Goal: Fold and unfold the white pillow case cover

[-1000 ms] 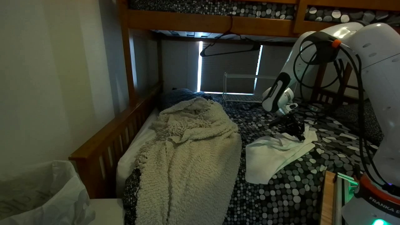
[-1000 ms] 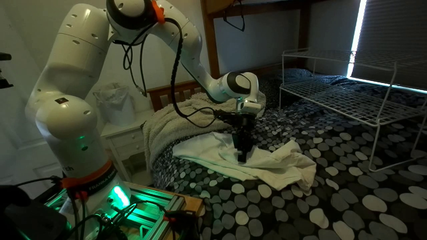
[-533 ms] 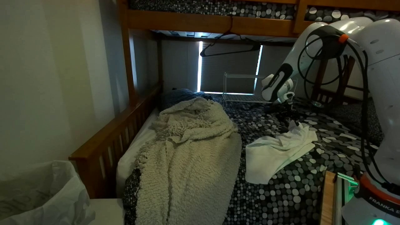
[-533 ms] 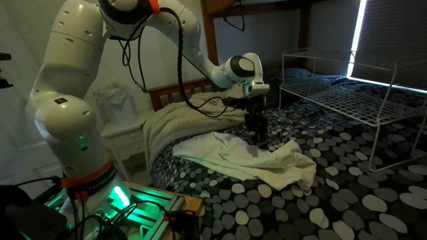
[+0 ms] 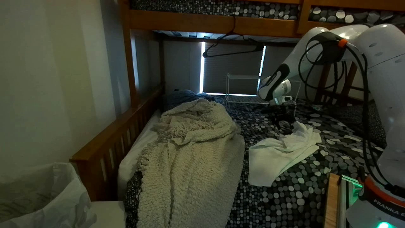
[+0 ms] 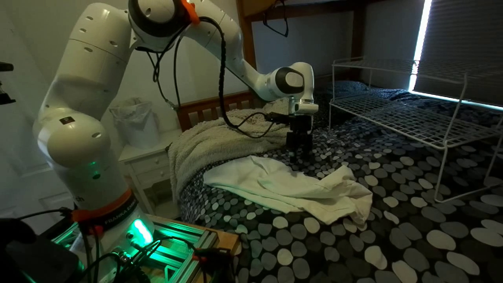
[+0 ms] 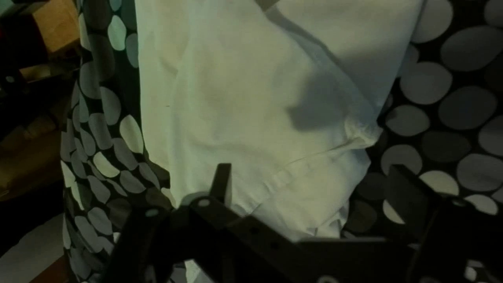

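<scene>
My jaws: I am holding them wide apart and pointing down; in the wrist view, a broad gap is showing between their two sides.
White pillow case cover (image 6: 275, 184): it is lying below my jaws, creased and partly folded over itself.
Long edge of the cover: in an exterior view, my jaws are appearing just beyond it, and a thin strip of the speckled surface (image 6: 401, 188) is showing between; how high they are hanging, I cannot tell.
Gap and cover: in the wrist view, the cover is running from the top edge down into the space between my jaws, and its lower part is passing behind them.
One jaw: it is standing in front of the cover.
Opposite jaw: it is standing in front of the bare surface, outside the cover's edge.
Shadow (image 7: 318, 102): it is falling on the cover, ahead of my jaws.
Cream blanket (image 5: 193, 164): it is lying heaped beside the cover, apart from it.
White wire rack (image 6: 389, 125): it is standing well apart from the cover.
</scene>
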Action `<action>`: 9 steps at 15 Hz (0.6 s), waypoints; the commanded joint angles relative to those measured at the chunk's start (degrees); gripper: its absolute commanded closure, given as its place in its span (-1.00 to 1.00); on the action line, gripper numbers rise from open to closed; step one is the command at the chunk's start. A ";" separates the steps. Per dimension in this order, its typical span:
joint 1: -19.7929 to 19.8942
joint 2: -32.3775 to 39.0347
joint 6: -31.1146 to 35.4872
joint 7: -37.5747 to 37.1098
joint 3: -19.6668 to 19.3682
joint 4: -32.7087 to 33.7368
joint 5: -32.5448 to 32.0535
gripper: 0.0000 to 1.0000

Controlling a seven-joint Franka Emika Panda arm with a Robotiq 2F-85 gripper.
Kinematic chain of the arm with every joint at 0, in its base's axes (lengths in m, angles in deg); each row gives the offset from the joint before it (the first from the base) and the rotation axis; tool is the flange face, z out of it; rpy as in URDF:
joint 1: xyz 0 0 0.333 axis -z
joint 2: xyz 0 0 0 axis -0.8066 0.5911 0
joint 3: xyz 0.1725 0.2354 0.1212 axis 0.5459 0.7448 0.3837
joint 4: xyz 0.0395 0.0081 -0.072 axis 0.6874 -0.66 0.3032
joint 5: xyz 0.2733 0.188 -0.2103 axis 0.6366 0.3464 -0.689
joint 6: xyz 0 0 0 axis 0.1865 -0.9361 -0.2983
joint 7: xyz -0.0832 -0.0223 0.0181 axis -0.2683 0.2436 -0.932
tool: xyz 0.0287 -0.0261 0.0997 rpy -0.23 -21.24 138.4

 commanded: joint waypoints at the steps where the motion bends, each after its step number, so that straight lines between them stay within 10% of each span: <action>1: 1.32 3.27 2.16 3.43 0.94 1.43 1.22 -1.00; 9: 2.51 6.68 4.29 6.56 0.89 2.98 3.76 -0.86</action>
